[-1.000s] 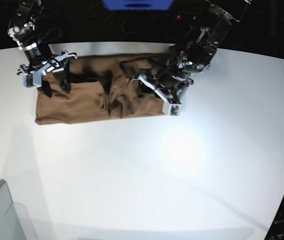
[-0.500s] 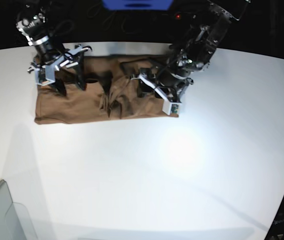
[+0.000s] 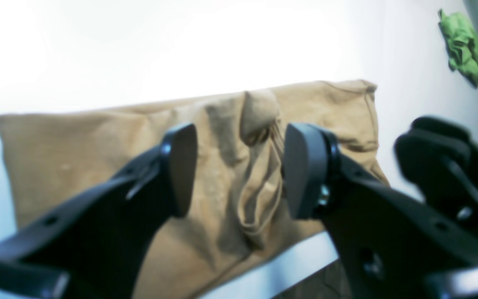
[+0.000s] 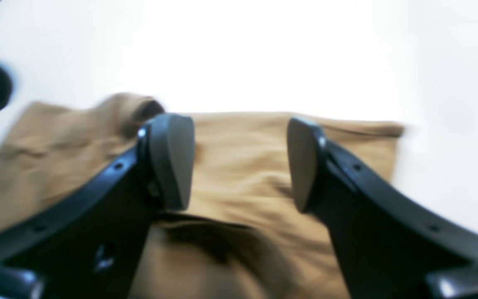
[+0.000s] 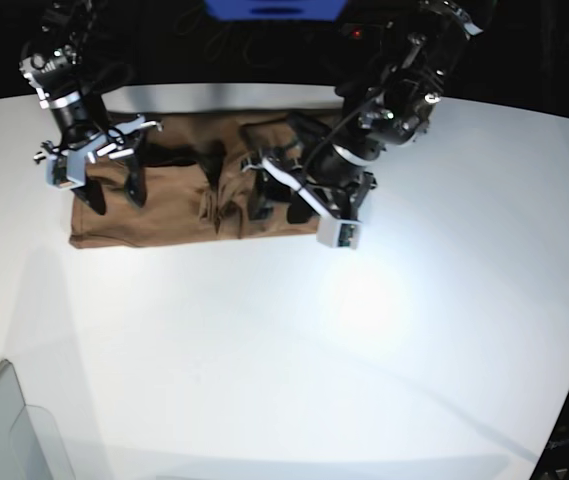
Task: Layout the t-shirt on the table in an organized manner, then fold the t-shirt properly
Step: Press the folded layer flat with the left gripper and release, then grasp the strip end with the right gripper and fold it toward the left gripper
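Observation:
The brown t-shirt (image 5: 164, 210) lies on the white table (image 5: 364, 350) as a long, wrinkled folded strip near the far edge. My left gripper (image 5: 281, 203) hangs open over the bunched folds right of the strip's middle; in the left wrist view (image 3: 241, 170) its pads straddle a raised fold of the t-shirt (image 3: 77, 158) without holding it. My right gripper (image 5: 114, 193) is open over the strip's left end; in the right wrist view (image 4: 239, 162) it is open above flat cloth of the t-shirt (image 4: 56, 137). I see no white tag.
A grey translucent bin corner (image 5: 4, 430) sits at the table's front left. A green cloth (image 3: 465, 45) lies far off in the left wrist view. The table's curved edge runs down the right side. Dark equipment stands behind the far edge.
My right gripper swung right, then back left and a little nearer over the shirt's left end. My left gripper rose over the middle folds. Both stayed open.

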Available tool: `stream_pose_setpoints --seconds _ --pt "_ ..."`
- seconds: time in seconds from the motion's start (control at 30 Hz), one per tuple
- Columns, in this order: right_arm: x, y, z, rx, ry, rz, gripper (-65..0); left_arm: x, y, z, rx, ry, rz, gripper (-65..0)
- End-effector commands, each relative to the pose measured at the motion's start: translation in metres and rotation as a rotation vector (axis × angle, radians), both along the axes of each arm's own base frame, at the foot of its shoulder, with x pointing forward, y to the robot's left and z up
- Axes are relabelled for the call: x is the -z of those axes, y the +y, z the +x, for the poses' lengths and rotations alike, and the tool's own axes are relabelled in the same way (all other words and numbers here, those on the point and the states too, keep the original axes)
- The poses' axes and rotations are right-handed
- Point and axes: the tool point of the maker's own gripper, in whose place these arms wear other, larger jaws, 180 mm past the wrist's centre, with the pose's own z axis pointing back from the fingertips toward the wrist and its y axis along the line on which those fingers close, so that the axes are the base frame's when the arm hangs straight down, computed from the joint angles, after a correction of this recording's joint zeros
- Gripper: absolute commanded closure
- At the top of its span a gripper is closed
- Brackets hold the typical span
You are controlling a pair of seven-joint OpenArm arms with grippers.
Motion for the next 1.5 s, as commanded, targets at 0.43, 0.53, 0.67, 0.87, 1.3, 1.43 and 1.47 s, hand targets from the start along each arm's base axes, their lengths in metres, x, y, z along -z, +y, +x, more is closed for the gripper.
stream_pose_setpoints --seconds 0.43,0.53,0.67,0.87,1.3,1.43,1.47 --pt "-0.013 -0.092 0.001 0.253 -0.068 -0.039 -36.5 0.051 -0.054 -0.022 0.163 0.092 0.064 -25.7" --pt "-0.012 -0.090 0.001 0.249 -0.067 -0.036 -36.5 0.042 -0.072 -0.025 0.233 0.056 0.069 -25.7" --pt "-0.012 -0.090 0.001 0.251 -0.067 -0.037 -36.5 0.035 -0.090 -0.031 0.321 0.018 0.081 -25.8" --pt "-0.012 -0.092 0.000 0.255 -0.065 -0.038 -36.5 0.021 -0.082 -0.028 0.356 -0.037 0.063 -25.7" --pt "0.040 -0.090 -0.009 0.275 0.052 0.051 -39.6 0.038 0.107 0.025 -0.146 0.017 0.177 -25.7" --pt "0.058 -0.088 -0.015 0.283 0.097 0.083 -44.0 0.059 0.120 0.024 -0.166 0.063 0.216 -25.8" --pt "0.060 -0.088 -0.013 0.285 0.098 0.092 -44.2 0.065 0.122 0.025 -0.172 0.077 0.223 -25.8"
